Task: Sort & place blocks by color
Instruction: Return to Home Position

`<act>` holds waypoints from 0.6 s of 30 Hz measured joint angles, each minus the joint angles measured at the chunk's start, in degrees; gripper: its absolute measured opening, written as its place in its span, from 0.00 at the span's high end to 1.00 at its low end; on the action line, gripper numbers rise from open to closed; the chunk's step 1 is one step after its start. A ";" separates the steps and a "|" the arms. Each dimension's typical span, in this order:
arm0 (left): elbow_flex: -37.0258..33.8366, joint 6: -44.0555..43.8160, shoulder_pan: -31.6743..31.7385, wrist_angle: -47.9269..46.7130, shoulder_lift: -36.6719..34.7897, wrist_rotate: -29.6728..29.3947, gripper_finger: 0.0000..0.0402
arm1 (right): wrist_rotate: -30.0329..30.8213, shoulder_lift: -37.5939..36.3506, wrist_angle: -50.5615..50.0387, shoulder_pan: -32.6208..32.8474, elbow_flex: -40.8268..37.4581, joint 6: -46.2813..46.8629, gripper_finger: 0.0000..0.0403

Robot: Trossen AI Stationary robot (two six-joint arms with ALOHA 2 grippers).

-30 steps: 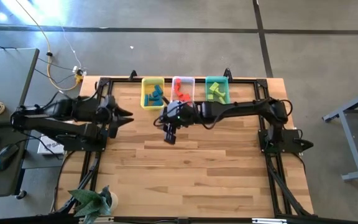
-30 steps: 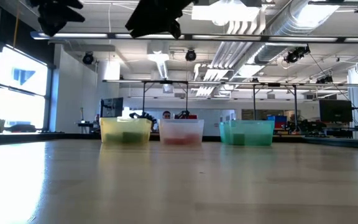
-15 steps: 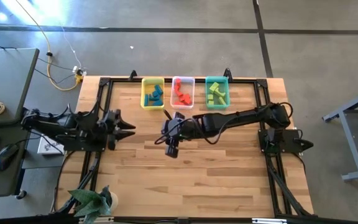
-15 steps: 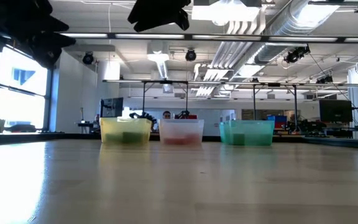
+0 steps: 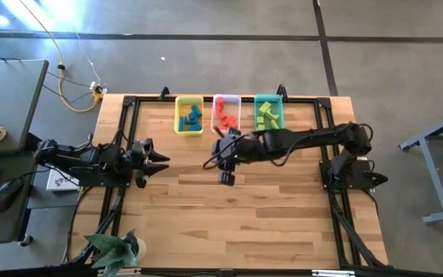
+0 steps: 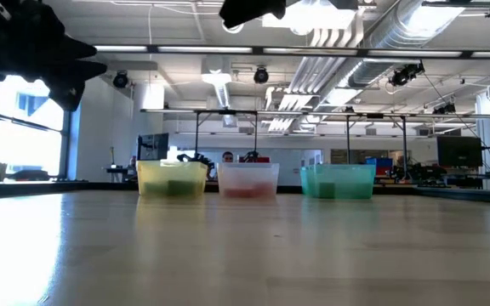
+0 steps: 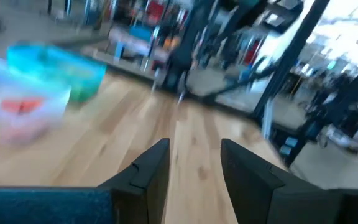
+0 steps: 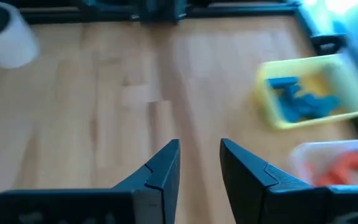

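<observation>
Since no block shows loose on the worktop (image 5: 244,219), sorting reads as complete, and the step in hand is judged a return to rest. Item 1, blocks: blue blocks (image 5: 191,118) heaped in the yellow bin (image 5: 189,98); red-orange blocks (image 5: 223,117) in the clear bin (image 5: 226,97); green blocks (image 5: 265,115) in the teal bin (image 5: 268,97); one colour to each, none mixed as far as the high view tells. Item 2, bins: three in a row, side by side at the far edge of the worktop, probably set there to lie within reach of the arms. Item 3, left gripper (image 7: 194,146): jaws apart, nothing between them; arm folded low at the left edge, well apart from the bins, pointing across bare worktop, a waiting posture. Item 4, right gripper (image 8: 199,146): jaws apart by a narrow gap, nothing held, fitting an arm with no load to carry; arm stretched from its base at the right edge toward the middle, gripper near the front of the clear bin, and the low view shows it raised well off the worktop. Judgement: empty jaws and a raised gripper suit a retreat clear of the bin walls; the right arm has the longer fold to make.
</observation>
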 joint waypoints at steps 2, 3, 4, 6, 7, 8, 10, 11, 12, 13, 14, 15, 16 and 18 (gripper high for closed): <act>-0.37 1.20 0.04 1.59 -0.36 -1.10 0.67 | 1.42 -1.81 -1.19 -0.76 -0.04 -1.47 0.74; -0.51 1.26 0.04 1.28 -0.26 -1.83 0.67 | 1.47 -2.79 -1.13 -1.19 -0.04 -2.46 0.74; -0.57 1.26 0.13 1.05 -0.16 -2.81 0.67 | 1.46 -3.70 -1.00 -1.67 -0.04 -3.71 0.74; -0.55 1.66 0.61 1.38 0.06 -4.02 0.67 | 1.38 -5.68 -1.61 -2.89 -0.04 -5.98 0.74; -0.50 2.43 0.96 1.47 0.21 -4.25 0.67 | 1.36 -6.53 -2.55 -3.62 -0.04 -6.70 0.74; -0.50 3.51 1.29 1.32 0.23 -4.27 0.67 | 1.34 -7.46 -3.40 -4.39 -0.04 -7.52 0.74; -0.50 5.48 1.84 1.35 0.23 -4.24 0.67 | 1.34 -9.35 -5.22 -6.08 -0.76 -8.46 0.74; -0.50 5.87 2.04 1.35 0.23 -4.27 0.67 | 1.23 -10.90 -4.82 -6.87 -2.45 -8.72 0.74; -0.50 6.56 2.26 1.34 0.23 -4.28 0.67 | 0.96 -12.60 -3.74 -7.64 -5.07 -8.85 0.74; -0.50 7.51 2.37 1.36 0.23 -4.27 0.67 | 0.33 -14.59 -1.28 -8.49 -8.37 -8.81 0.74; -0.50 8.50 2.40 1.35 0.23 -4.22 0.67 | -0.77 -16.98 1.75 -9.25 -12.55 -8.39 0.74; -0.50 9.29 2.40 1.34 0.23 -4.24 0.67 | -1.80 -19.21 4.36 -9.95 -16.82 -7.62 0.74; -0.50 9.86 2.40 1.38 0.35 -4.20 0.67 | -2.74 -21.63 7.24 -10.62 -21.18 -6.81 0.74; -0.50 10.23 2.40 1.26 0.43 -4.07 0.67 | -3.59 -26.28 12.30 -11.76 -28.98 -4.51 0.74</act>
